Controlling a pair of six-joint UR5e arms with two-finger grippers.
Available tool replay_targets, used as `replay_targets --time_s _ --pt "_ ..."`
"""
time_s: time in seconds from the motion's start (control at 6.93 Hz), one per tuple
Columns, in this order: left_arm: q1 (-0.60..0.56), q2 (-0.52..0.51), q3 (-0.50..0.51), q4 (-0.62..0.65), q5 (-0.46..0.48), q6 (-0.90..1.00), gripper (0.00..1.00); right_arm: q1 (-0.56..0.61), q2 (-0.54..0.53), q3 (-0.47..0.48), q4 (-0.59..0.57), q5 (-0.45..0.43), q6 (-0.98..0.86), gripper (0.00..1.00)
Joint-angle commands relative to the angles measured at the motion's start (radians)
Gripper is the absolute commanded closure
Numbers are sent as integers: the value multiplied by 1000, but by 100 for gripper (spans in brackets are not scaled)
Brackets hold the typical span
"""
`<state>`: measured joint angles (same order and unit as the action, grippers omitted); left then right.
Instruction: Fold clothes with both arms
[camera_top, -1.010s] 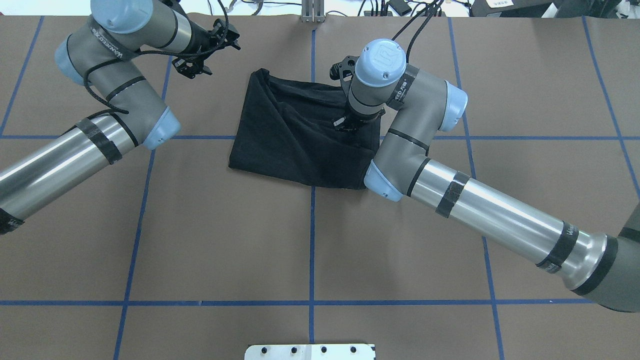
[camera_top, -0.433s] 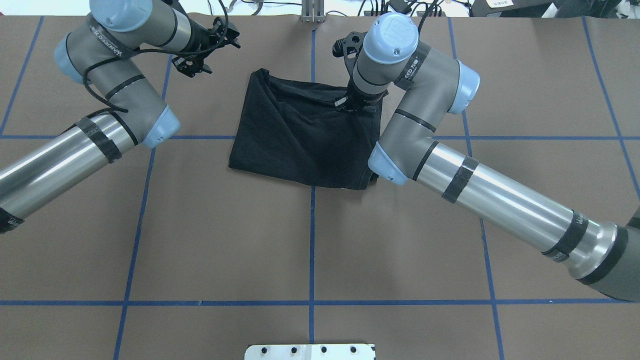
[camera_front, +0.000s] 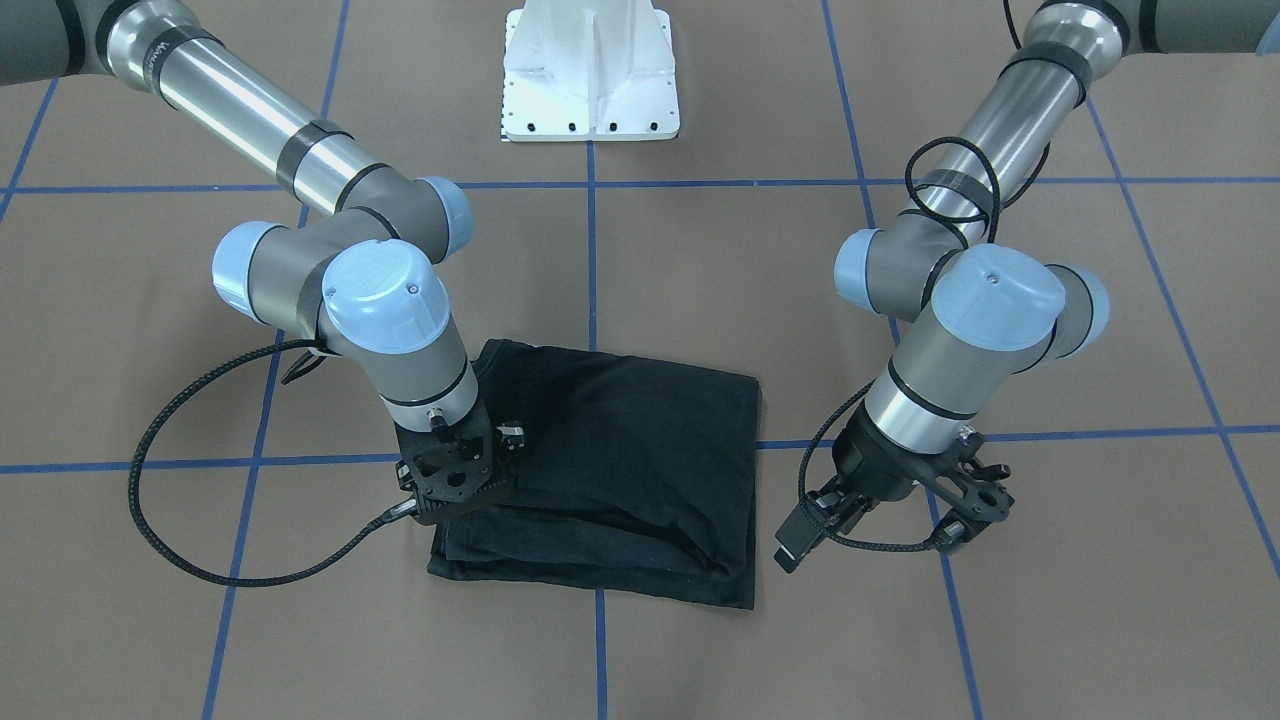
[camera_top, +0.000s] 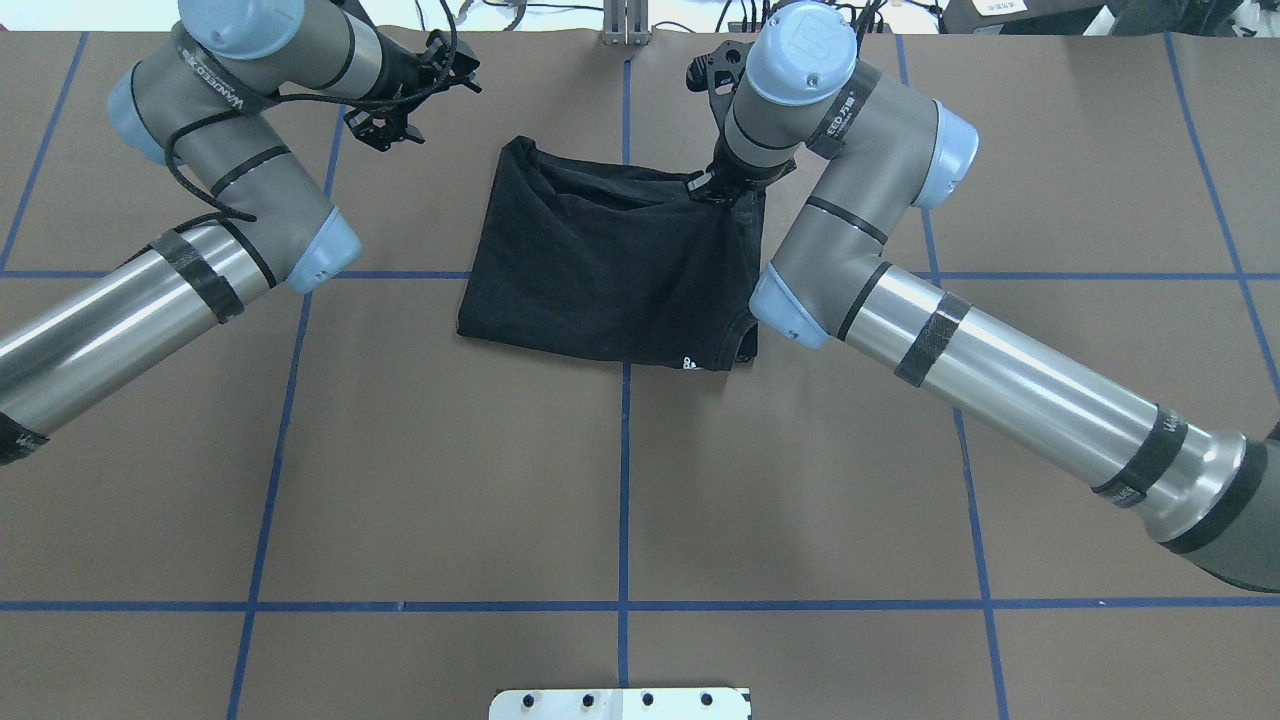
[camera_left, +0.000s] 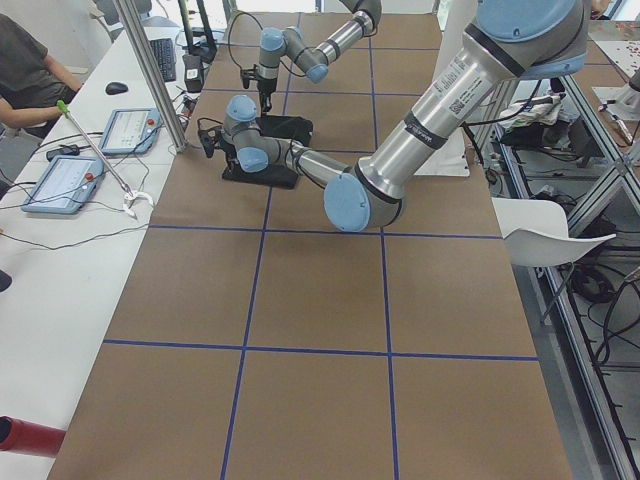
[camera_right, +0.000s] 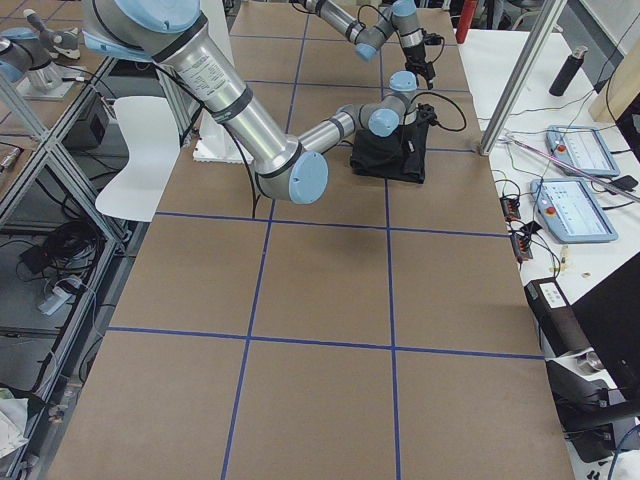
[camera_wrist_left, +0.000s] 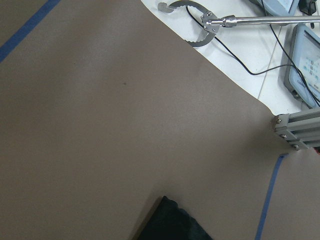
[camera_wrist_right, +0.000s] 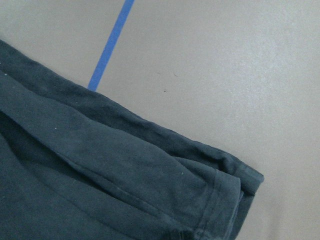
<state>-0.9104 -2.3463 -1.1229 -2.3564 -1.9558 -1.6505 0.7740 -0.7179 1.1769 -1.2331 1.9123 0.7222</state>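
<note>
I am pinching the T-shirt (camera_top: 600, 270) at its far right corner with my right jaws. As best I can judge they are clenched on the cloth, because the creases in the top layer are running straight toward them. The fingertips themselves are hiding under the wrist of my right arm (camera_top: 1000, 370). I am holding low, close to the tabletop (camera_top: 620, 480), so the layer is lying flat instead of ballooning.

The T-shirt is sitting at the far middle of the tabletop, across the centre blue tape line (camera_top: 624, 450). It is folded into a rough rectangle with plain black outward and a small white tag (camera_top: 690, 361) showing on the near edge. My right wrist camera is looking down on a doubled edge of it lying on bare tabletop, so the layers there are stacking nearly flush.

My left jaws are hanging released and empty near the T-shirt's far left corner, apart from it. My left arm (camera_top: 100, 330) is holding them clear of the fold, yet near enough to take that corner.

I am judging the fold as well along. What is mattering next is letting go cleanly, without dragging the top layer askew.
</note>
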Motion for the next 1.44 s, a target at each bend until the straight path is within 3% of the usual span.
replay_targets --time_s 0.0,0.43,0.72,0.87,1.15,1.3 --pt "-1 -1 0 0 0 0 0 11 0 -23 0 -9 0 100" --pt "-2 -1 0 0 0 0 0 28 5 -25 27 -7 11 100" --pt "-2 -4 0 0 -2 0 0 39 14 -26 27 1 16 41" --pt "-5 -4 0 0 -2 0 0 42 24 -26 27 2 25 1" --pt "-18 1 -35 2 -5 17 0 76 32 -16 23 52 60 1" --pt "-34 10 -72 29 -35 108 0 115 26 -4 9 130 59 0"
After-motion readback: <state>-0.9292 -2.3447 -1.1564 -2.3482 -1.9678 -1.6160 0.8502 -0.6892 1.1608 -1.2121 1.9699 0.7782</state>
